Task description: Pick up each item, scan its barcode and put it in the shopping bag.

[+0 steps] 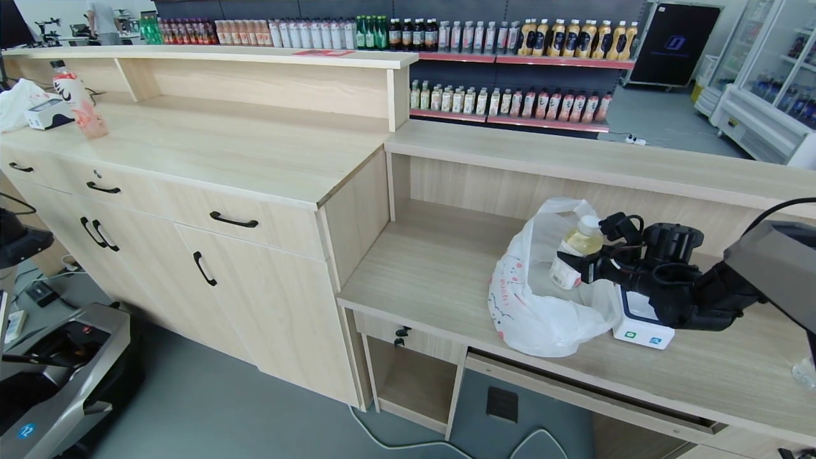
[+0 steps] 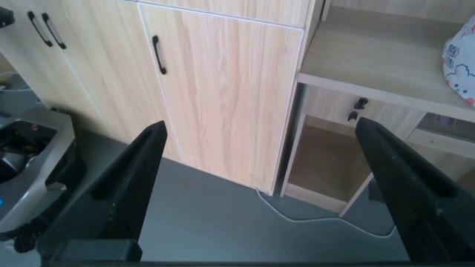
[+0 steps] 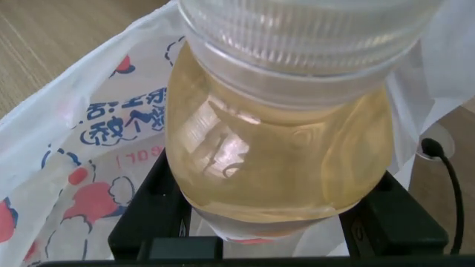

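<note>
One bottle (image 1: 581, 243) clamped in my right gripper (image 1: 574, 264), bag (image 1: 535, 319) mouth seemingly just below; bagging step. Next: lower, then release.

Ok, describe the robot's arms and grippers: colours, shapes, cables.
The right gripper is black and blocky, with thin black cables looping over its wrist; the right arm behind it has a grey casing. The left gripper has two flat, black, tapering fingers.
</note>
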Tool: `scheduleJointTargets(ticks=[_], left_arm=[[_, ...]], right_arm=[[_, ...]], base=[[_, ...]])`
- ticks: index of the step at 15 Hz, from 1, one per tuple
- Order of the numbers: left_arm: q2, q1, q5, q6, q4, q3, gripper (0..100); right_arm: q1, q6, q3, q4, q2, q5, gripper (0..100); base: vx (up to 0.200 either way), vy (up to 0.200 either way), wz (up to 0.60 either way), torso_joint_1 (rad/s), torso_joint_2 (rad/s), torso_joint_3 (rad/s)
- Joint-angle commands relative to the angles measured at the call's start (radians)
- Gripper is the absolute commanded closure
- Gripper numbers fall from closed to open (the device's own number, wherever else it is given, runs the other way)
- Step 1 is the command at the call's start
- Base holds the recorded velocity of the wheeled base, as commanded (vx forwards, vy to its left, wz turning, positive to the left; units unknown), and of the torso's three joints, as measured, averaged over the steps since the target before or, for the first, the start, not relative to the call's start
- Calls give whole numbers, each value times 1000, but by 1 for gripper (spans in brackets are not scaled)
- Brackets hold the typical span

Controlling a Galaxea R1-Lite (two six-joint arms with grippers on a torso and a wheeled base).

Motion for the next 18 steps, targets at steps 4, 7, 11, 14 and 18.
scheduleJointTargets(ticks=[4,7,11,14,18], left_arm=[[0,0,1,0,0,0,0],[0,0,0,0,0,0,0],[0,0,0,0,0,0,0],[0,0,1,0,0,0,0],[0,0,1,0,0,0,0]], right_arm=[[9,-5,-66,-1,80,1,100],[7,-2,-70,5,88,1,100],[18,-2,-96,2,112,0,100],[24,-2,-125,8,126,0,100],[24,-7,-130,5,144,0,100]], base=[[0,0,0,0,0,0],[0,0,0,0,0,0],[0,0,0,0,0,0],[0,0,0,0,0,0],[0,0,0,0,0,0]])
